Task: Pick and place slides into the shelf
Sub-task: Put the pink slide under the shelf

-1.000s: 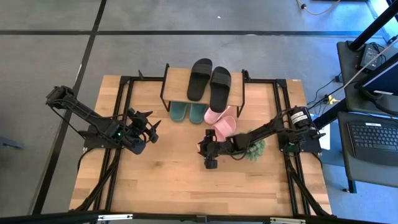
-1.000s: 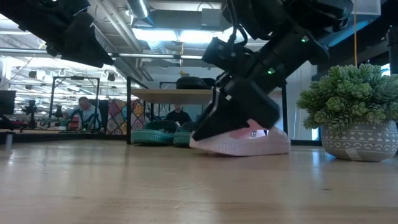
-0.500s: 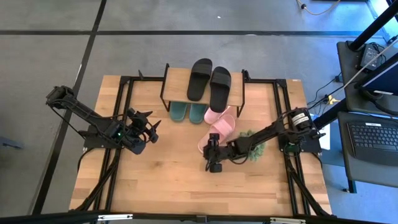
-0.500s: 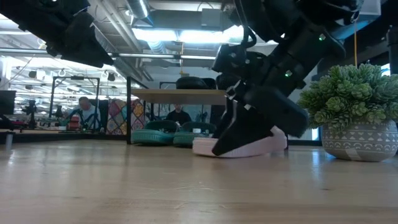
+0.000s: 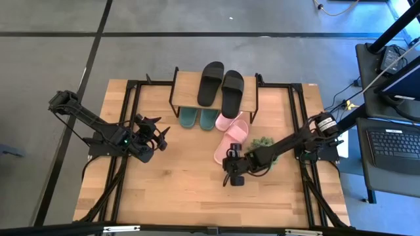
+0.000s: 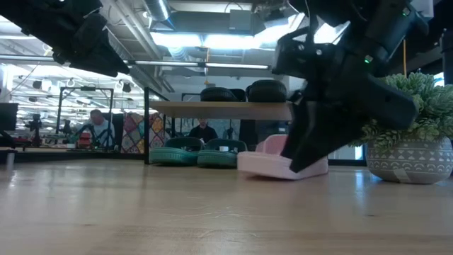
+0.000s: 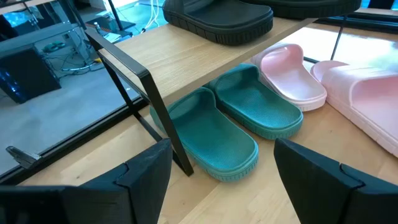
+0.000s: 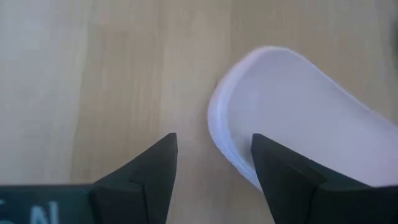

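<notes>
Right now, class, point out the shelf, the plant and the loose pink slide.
shelf (image 5: 189,86): high view, bare plank beside the black slides.
plant (image 6: 414,95): low view, spiky green leaves above the pot.
pink slide (image 5: 234,135): high view, strap of the slide lying in front of the shelf.

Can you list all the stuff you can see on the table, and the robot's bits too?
Low shelf with light wooden plank top and thin black legs: one, at the table's far edge.
Black rubber slide sandals: two, side by side on top of the shelf.
Dark green rubber slide sandals: two, side by side under the shelf.
Small pink rubber slide sandals: two; one half under the shelf beside the green pair, one out on the table in front of it.
Spiky green plant in a patterned grey pot: one, right of the pink sandals.
Large wooden tabletop: one, under everything.
Left pincer: open, empty, left of the shelf.
Right pincer: open, empty, near the loose pink sandal's heel.
</notes>
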### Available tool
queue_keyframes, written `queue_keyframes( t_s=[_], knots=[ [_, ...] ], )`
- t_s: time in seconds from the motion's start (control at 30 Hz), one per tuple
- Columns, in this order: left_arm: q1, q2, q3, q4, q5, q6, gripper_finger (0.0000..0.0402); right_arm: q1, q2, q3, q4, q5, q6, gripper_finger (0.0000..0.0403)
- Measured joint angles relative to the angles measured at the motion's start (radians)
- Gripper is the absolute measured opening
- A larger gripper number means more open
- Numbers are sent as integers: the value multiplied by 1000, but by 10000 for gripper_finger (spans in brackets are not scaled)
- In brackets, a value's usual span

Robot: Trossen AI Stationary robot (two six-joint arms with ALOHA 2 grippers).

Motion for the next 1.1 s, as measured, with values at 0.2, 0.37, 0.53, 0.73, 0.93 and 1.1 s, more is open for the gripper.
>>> queue_keyframes(
  t_s=[0.2, 0.37, 0.53, 0.73, 0.93, 1.1],
  knots=[
    [0, 0, 0, 2, 0, -2, 273, 15, -2, 0, -57, 40, 42, 208],
    [0, 0, 0, 2, 7, -2, 273, 30, -4, 24, -47, 61, 21, 208],
    [0, 0, 0, 2, 13, 1, 273, 53, -5, 79, -24, 61, -8, 208],
    [0, 0, 0, 1, 32, 1, 273, 52, -6, 74, 131, 53, -56, 208],
    [0, 0, 0, -3, 77, 1, 273, 18, 35, 72, 224, -77, -6, 208],
    [0, 0, 0, -3, 84, 1, 273, 9, 45, 72, 219, -95, 69, 208]
  ],
)
